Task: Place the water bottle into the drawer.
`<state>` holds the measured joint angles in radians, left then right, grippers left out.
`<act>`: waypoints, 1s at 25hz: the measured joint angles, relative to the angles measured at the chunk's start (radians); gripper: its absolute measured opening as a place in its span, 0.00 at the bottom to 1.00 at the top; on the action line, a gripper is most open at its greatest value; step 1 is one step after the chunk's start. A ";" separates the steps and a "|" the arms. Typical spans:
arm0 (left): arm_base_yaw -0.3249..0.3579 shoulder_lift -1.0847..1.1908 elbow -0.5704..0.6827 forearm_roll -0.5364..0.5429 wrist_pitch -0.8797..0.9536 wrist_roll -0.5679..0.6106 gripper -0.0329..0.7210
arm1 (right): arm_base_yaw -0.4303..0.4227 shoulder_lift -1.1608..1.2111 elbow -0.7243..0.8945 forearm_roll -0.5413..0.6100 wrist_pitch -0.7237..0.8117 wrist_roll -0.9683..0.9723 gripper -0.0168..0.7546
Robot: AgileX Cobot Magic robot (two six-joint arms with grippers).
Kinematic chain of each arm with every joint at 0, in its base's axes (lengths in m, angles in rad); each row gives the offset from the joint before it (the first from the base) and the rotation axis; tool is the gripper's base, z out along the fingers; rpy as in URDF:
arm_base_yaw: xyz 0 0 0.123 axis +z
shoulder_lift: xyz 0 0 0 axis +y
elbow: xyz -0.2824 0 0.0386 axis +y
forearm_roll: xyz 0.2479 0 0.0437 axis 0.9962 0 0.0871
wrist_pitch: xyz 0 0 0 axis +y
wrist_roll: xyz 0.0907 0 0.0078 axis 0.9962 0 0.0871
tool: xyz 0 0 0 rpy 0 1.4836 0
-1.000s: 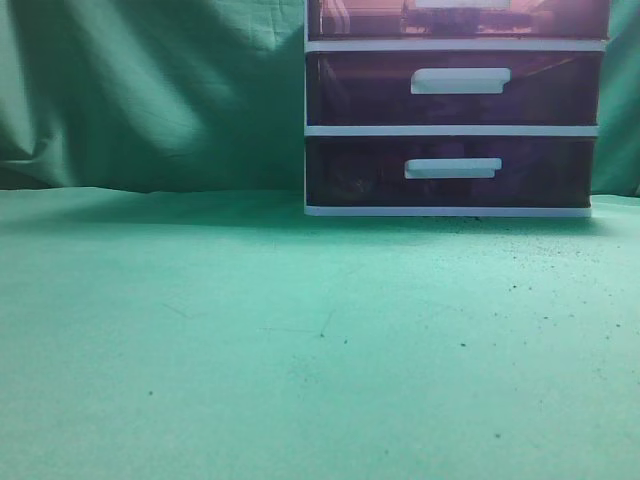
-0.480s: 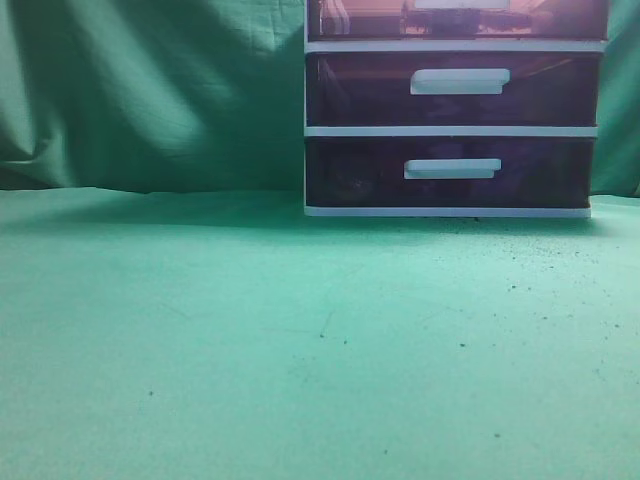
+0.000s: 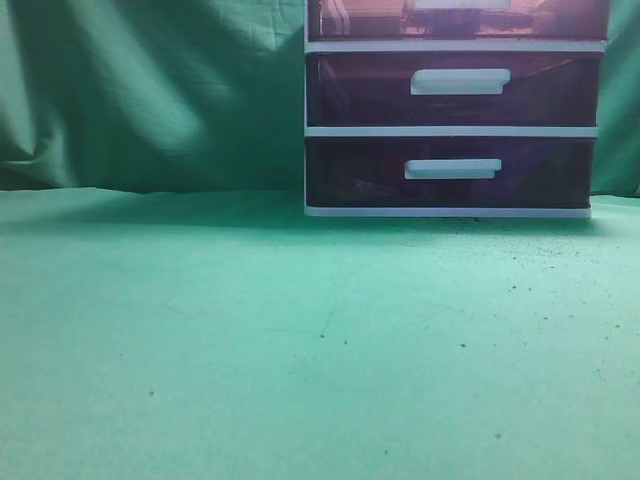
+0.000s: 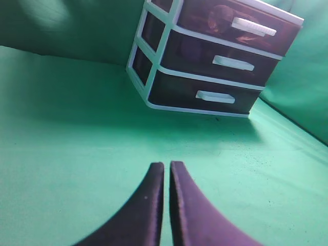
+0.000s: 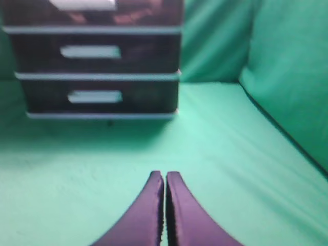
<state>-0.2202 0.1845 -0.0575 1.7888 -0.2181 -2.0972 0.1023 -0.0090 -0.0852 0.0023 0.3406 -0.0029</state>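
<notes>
The white-framed drawer unit (image 3: 305,120) stands at the back right of the green table. Its topmost drawer (image 3: 455,18) is closed; something pale and reddish shows dimly through its translucent front. It also shows in the left wrist view (image 4: 236,25) and the right wrist view (image 5: 92,10). No water bottle can be made out on the table. My left gripper (image 4: 164,166) is shut and empty, low over the cloth, well short of the unit. My right gripper (image 5: 165,175) is shut and empty, facing the unit from the front. Neither gripper shows in the exterior view.
The two lower drawers (image 3: 450,90) (image 3: 450,170) are closed. A green cloth backdrop (image 3: 150,90) hangs behind the unit and rises as a wall on the right (image 5: 292,66). Bare green cloth (image 3: 300,340) lies in front of the unit.
</notes>
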 joint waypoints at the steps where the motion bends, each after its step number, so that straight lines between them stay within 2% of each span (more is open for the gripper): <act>1: 0.000 0.000 0.000 0.000 0.000 0.000 0.04 | -0.020 0.000 0.018 -0.009 0.005 0.015 0.02; 8: 0.000 0.000 0.000 0.000 0.000 0.000 0.04 | -0.039 0.000 0.111 -0.025 0.012 0.034 0.02; 25: 0.000 0.000 0.000 0.000 -0.002 0.000 0.04 | -0.039 0.000 0.112 -0.025 0.041 0.034 0.02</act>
<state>-0.2202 0.1845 -0.0575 1.7888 -0.2199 -2.0972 0.0629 -0.0090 0.0270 -0.0226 0.3820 0.0313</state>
